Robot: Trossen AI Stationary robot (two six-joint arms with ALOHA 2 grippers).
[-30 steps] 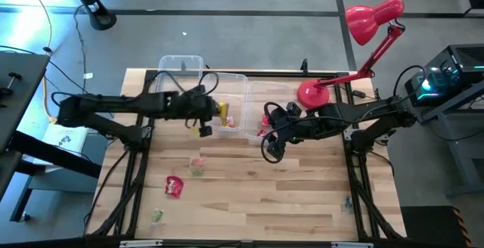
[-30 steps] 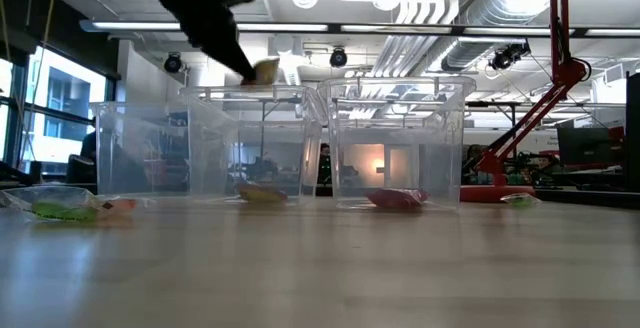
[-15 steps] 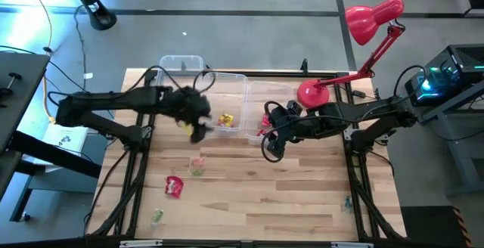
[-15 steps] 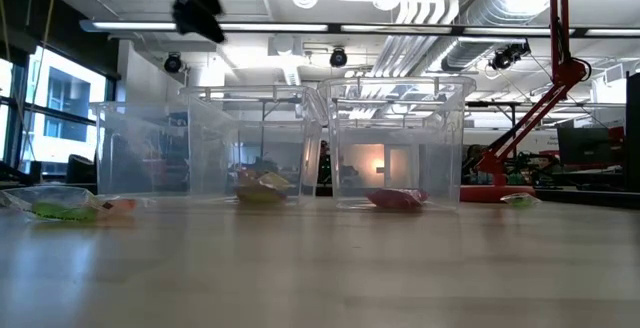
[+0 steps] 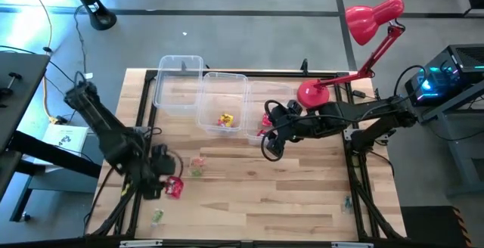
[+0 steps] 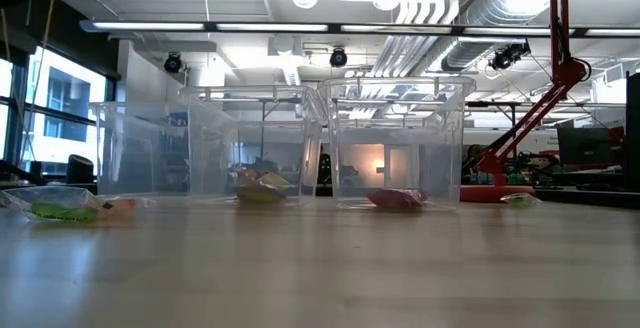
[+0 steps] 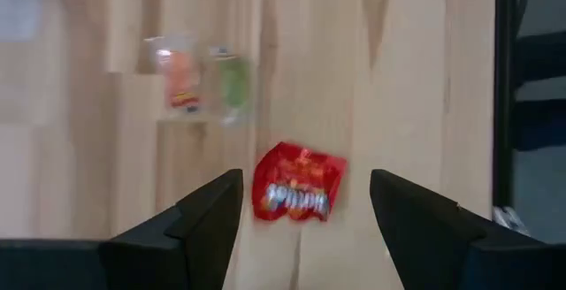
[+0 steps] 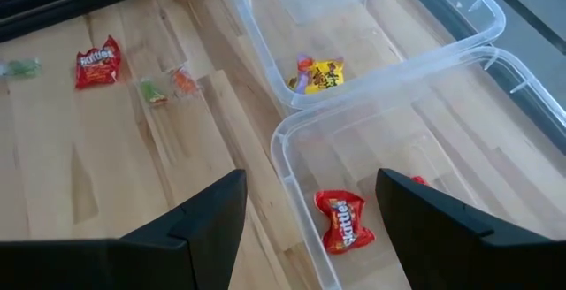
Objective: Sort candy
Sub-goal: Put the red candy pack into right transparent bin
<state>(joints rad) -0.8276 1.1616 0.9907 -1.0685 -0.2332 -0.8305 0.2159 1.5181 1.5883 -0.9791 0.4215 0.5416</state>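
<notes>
Left gripper (image 7: 305, 215) has its jaws spread wide and empty, hanging over the near-left of the table (image 5: 302, 195) with a red packet (image 7: 296, 184) centred in the gap; right gripper (image 8: 309, 224) is also spread and empty, parked above the rightmost clear bin (image 8: 460, 122). Candy status: yellow packet (image 5: 224, 119) lies in the middle bin (image 5: 224, 103), a red packet (image 8: 343, 220) in the rightmost bin; the far-left bin (image 5: 178, 82) looks empty. Still loose on the wood: the red packet under the left gripper, a small orange piece (image 7: 181, 82) and a green piece (image 7: 233, 85) side by side just beyond it, and another green piece (image 5: 156, 216) at the near-left edge. Likely risks: the packet is flat, thin, glossy film lying flush on smooth planks, so the fingers could skate over it or just push it along rather than get under an edge; crinkled wrapper also tends to slip out of a shallow pinch mid-carry. Coming down too hard would jam the rigid fingertips into the table. The two small pieces are near enough that a sloppy approach could knock them. Bins are thin, clear, rounded-corner plastic, light enough to shift if an arm clips a rim on the way over.
</notes>
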